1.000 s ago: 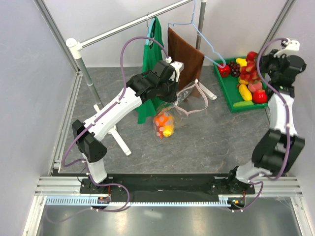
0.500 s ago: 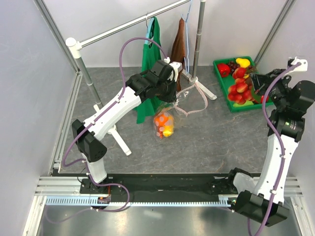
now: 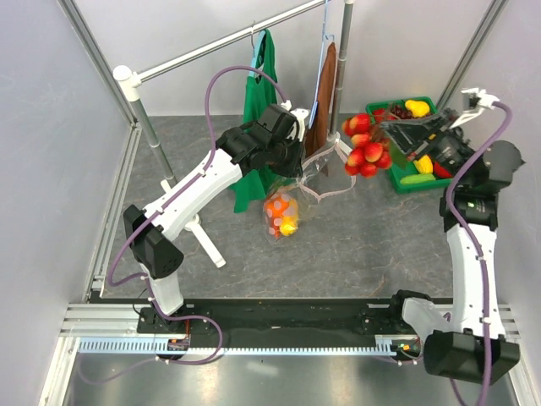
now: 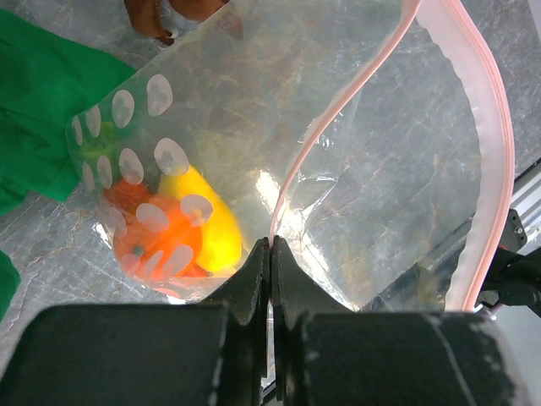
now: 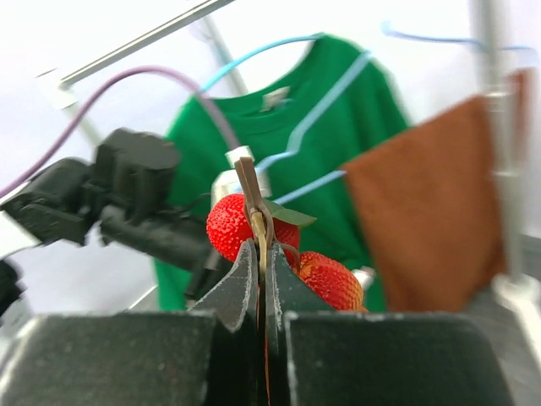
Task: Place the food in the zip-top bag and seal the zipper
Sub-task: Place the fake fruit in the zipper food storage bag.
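Grey marbled surface spreads under both arms, with a clothes rack at the back. Your left gripper is pinched flat on the rim of the zip-top bag. The bag hangs from it with orange and yellow food already at the bottom and the zipper looping wide open toward the right. Your right gripper is clamped on the stem of a strawberry bunch, held in the air (off the green tray). The bag's mouth lies just left of and below the bunch, so I judge the next move to be a short carry leftward and down by the right arm, then a release.
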Controlling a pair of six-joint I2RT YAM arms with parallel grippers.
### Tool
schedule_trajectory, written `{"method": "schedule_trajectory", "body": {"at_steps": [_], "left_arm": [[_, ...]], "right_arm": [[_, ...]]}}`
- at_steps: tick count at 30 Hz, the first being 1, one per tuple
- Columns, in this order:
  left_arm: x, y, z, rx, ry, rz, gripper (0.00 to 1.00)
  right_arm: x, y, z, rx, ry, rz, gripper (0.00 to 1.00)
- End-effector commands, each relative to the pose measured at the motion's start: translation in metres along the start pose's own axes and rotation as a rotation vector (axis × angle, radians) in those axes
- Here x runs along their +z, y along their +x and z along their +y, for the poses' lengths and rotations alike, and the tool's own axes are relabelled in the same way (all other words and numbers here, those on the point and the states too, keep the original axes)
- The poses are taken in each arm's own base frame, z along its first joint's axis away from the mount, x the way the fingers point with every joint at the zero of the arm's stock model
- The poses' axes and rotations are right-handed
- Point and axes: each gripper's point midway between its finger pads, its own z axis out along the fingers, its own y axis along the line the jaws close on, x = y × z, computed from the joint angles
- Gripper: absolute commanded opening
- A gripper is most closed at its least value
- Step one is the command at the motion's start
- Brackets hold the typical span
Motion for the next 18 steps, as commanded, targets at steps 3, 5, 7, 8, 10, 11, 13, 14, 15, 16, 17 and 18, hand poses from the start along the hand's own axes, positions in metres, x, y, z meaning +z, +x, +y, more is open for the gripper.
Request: {"method": "schedule_trajectory", "body": {"at_steps": [3,5,7,8,10,11,13,14,15,16,17,18], "left_arm": [[-0.011,-0.006,-0.004,-0.032,0.036,-0.019,0.02],[-0.013,-0.007,-0.004,-0.041,0.048,-0.018,0.02],[-0.011,-0.007,-0.003,-0.053,0.055,-0.012,0.02],[-0.011,-0.006,-0.003,-0.058,0.061,-0.008,0.02],[-0.012,-0.007,-0.003,-0.064,0.068,-0.009,0.02],[-0.013,-0.008,-0.004,-0.066,0.073,-0.009,0.02],[-0.015,-0.010,-0.003,-0.065,0.074,-0.015,0.02],[-0.015,-0.010,-0.003,-0.068,0.073,-0.016,0.02],[-0.015,-0.009,-0.002,-0.069,0.073,-0.015,0.02],[-0.016,-0.010,-0.001,-0.071,0.071,-0.016,0.02],[-0.016,-0.011,0.000,-0.075,0.070,-0.019,0.02],[-0.018,-0.011,0.000,-0.076,0.072,-0.020,0.02]], "right_arm": [[0.032,0.009,0.028,-0.084,-0.111,-0.028,0.00],[0.035,0.024,0.020,-0.121,-0.101,-0.022,0.00],[0.041,0.042,0.022,-0.142,-0.123,-0.014,0.00],[0.044,0.051,0.019,-0.143,-0.123,0.000,0.00],[0.049,0.075,0.018,-0.136,-0.124,0.049,0.00],[0.050,0.085,0.014,-0.179,-0.119,0.068,0.00],[0.050,0.107,0.009,-0.181,-0.096,0.127,0.00],[0.050,0.112,0.005,-0.216,-0.087,0.144,0.00],[0.048,0.117,0.001,-0.219,-0.071,0.162,0.00],[0.045,0.123,-0.004,-0.213,-0.043,0.189,0.00],[0.043,0.124,-0.006,-0.245,-0.036,0.201,0.00],[0.039,0.129,-0.008,-0.242,-0.022,0.225,0.00]]}}
